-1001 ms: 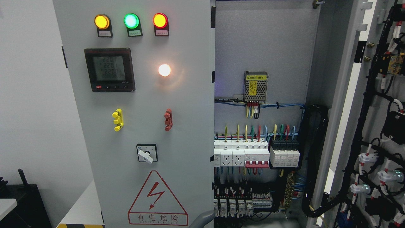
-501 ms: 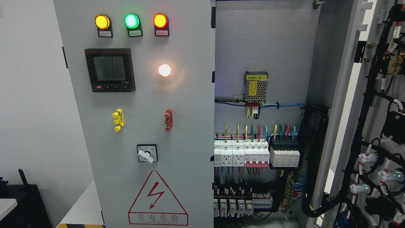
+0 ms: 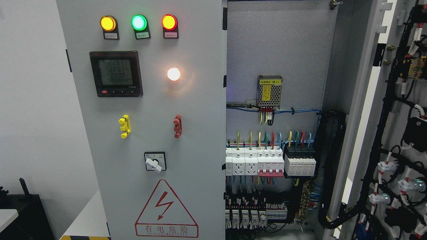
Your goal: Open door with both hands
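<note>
Neither robot hand shows anywhere in the head view, so whether the fingers are spread, curled or holding anything cannot be told. The right-hand pale grey metal cabinet door (image 3: 373,110) stands swung wide open at the picture's right, its inner face carrying black cable looms and white connectors, and the cabinet interior (image 3: 277,50) lies exposed with its rows of white circuit breakers (image 3: 255,161) and coloured wires. The left-hand grey panel door (image 3: 150,133), with its amber, green and red indicator lamps (image 3: 138,22), black digital meter (image 3: 115,73), white rotary selector switch (image 3: 154,162) and red triangular shock-warning sign (image 3: 166,209), looks shut or nearly so; its free edge sits beside the opening. Judging by this, half the job seems done. The main risk lies in any reach toward the left door's edge: fingers straying into the opening could snag live wiring or trip a breaker, and a palm pressed on the panel face could knock the selector or the yellow clip (image 3: 124,126) and the red clip (image 3: 177,126).
</note>
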`<move>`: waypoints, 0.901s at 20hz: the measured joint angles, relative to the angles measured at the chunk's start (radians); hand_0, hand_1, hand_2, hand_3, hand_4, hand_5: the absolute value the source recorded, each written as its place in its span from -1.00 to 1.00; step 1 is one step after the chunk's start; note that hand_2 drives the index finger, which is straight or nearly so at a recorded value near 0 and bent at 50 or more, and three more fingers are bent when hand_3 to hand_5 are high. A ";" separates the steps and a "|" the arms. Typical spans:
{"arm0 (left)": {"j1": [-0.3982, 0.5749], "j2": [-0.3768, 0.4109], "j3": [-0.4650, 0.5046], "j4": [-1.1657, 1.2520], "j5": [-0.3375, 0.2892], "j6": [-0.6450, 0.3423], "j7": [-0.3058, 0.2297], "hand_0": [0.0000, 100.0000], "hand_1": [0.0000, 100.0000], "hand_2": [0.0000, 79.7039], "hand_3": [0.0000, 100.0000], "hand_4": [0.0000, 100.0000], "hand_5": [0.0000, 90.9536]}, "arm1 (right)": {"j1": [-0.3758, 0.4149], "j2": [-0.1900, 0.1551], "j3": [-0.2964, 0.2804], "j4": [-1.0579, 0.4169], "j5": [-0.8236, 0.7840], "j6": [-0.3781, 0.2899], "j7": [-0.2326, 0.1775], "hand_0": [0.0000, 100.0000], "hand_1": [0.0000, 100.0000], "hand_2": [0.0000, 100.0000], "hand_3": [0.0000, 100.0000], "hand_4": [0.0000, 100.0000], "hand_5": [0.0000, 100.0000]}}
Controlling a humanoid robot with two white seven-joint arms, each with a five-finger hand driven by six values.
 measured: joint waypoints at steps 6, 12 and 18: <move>0.088 -0.051 0.006 0.203 -0.076 -0.049 -0.006 -1.00 -1.00 -1.00 -1.00 -0.92 -1.00 | 0.000 0.000 0.000 0.000 0.000 0.000 0.000 -1.00 -1.00 -1.00 -1.00 -1.00 -1.00; 0.119 -0.170 0.016 0.480 -0.148 -0.118 -0.016 -1.00 -1.00 -1.00 -1.00 -0.92 -1.00 | 0.000 0.000 0.000 0.000 0.000 0.000 0.000 -1.00 -1.00 -1.00 -1.00 -1.00 -1.00; 0.112 -0.331 0.081 0.785 -0.238 -0.159 -0.018 -1.00 -1.00 -1.00 -1.00 -0.92 -1.00 | 0.000 0.000 0.000 0.000 0.000 0.000 0.000 -1.00 -1.00 -1.00 -1.00 -1.00 -1.00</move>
